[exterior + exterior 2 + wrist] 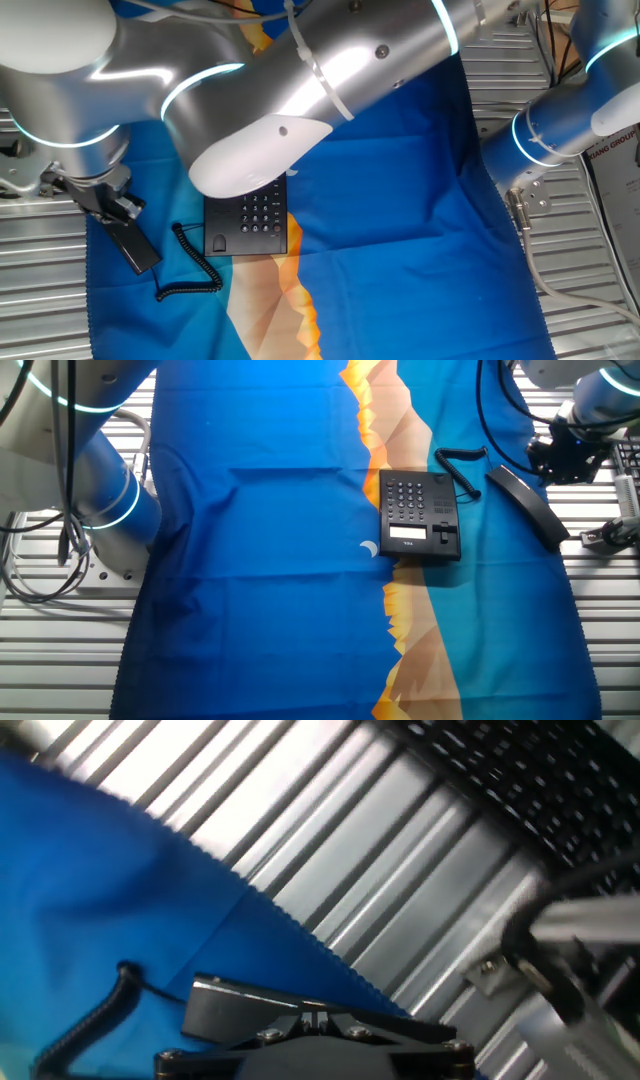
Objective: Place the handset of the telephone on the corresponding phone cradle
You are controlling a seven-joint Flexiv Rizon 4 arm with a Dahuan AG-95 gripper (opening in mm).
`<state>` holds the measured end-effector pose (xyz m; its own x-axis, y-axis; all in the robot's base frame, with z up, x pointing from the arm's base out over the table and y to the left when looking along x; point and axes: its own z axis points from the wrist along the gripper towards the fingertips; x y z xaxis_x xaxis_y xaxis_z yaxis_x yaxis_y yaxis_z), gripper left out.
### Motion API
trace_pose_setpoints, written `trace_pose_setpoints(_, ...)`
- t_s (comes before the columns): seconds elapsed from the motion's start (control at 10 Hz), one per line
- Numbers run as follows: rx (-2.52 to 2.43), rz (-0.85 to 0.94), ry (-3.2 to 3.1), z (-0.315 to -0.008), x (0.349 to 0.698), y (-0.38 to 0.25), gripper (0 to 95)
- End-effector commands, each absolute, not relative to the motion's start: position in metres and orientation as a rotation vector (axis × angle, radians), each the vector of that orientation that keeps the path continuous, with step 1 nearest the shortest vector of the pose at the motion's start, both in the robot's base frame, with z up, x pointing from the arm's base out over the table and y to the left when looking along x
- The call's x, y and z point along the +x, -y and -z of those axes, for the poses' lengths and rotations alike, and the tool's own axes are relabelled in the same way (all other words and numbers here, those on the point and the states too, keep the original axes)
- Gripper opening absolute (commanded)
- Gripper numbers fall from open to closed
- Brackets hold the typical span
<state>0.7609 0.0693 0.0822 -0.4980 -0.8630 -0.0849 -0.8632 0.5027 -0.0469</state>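
Note:
The black handset (135,243) lies slantwise at the left edge of the blue cloth, apart from the telephone (250,222). Its coiled cord (192,268) runs between them. The phone cradle (218,238) is the empty strip along the phone's left side. In the other fixed view the handset (530,505) lies right of the telephone (412,512), cradle (447,510) and cord (462,465). My gripper (118,208) (548,468) is at the handset's upper end. In the hand view the gripper (315,1013) has its jaws almost together, just over the handset (235,1008). They do not straddle it.
A blue cloth (270,560) with an orange pattern covers the ridged metal table (40,290). My own arm (330,70) crosses above the phone and hides its top. A second arm (100,495) stands at the table's side. A metal bracket (545,970) lies near the handset.

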Motion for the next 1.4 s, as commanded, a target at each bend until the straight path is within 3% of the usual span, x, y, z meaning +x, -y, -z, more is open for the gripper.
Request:
trace_pose_setpoints(0.1,-1.633,0.005,-2.566,-0.0814,0.7584,-0.0678,0.0)
trace_pose_setpoints(1.4,-2.189,0.044,-2.147,-0.0789,0.7567,-0.0689,0.0)
